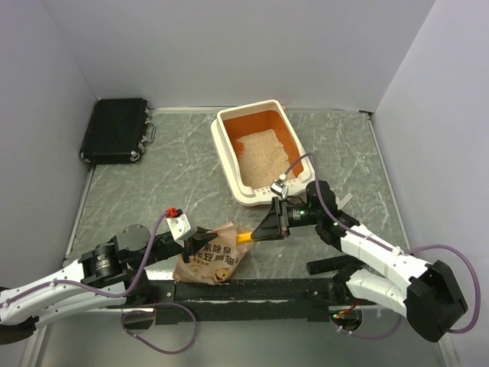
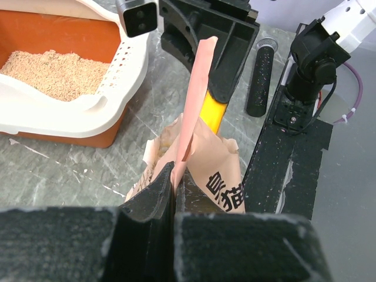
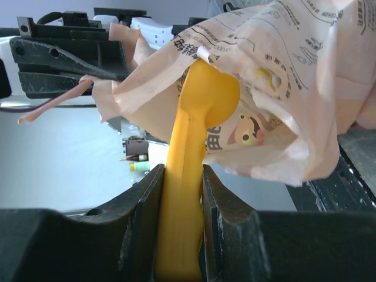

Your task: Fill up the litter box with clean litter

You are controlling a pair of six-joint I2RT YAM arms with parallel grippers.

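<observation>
My right jaws were clamped on the scoop (image 3: 188, 117) handle, its long axis pointing into the bag (image 1: 218, 264), whose lip my left jaws pinched. The litter box (image 1: 222, 144), part-filled with clean litter (image 1: 260, 157), lay just beyond the right arm, toward the far edge of the desk (image 1: 176, 176).

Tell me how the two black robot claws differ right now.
The left gripper pinches the peach-pink printed bag by its thin edge, jaws nearly touching; the right gripper clamps the yellow plastic scoop by its handle, jaws wider apart. Both are shut on something.
</observation>
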